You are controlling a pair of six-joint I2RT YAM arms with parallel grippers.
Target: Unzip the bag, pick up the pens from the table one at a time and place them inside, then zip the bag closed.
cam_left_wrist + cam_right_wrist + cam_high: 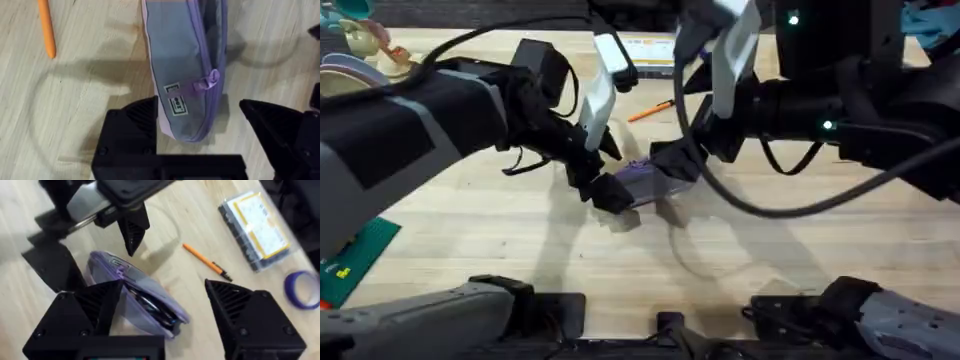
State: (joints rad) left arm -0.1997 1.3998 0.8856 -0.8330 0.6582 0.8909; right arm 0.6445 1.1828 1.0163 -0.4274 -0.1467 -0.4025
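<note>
The grey bag (pixel 645 172) with purple edging lies mid-table between both grippers. My left gripper (pixel 608 186) is open and straddles one end of the bag (pixel 182 65); the purple zipper pull (pixel 211 79) sits near that end. The zipper is parted along the far stretch, showing a dark opening (pixel 150 302). My right gripper (pixel 162 285) is open over the bag's other end (pixel 135 287), one finger (pixel 90 305) overlapping its side. An orange pen (pixel 650 110) with a black tip lies on the table (pixel 520 240) behind the bag, apart from both grippers, also seen as the pen (pixel 205 260).
A clear box with a yellow label (pixel 645 48) stands behind the pen. A purple tape roll (pixel 302 287) lies near the box (pixel 255 225). A green mat (pixel 360 258) sits at the front left, and small items (pixel 365 50) crowd the far left corner.
</note>
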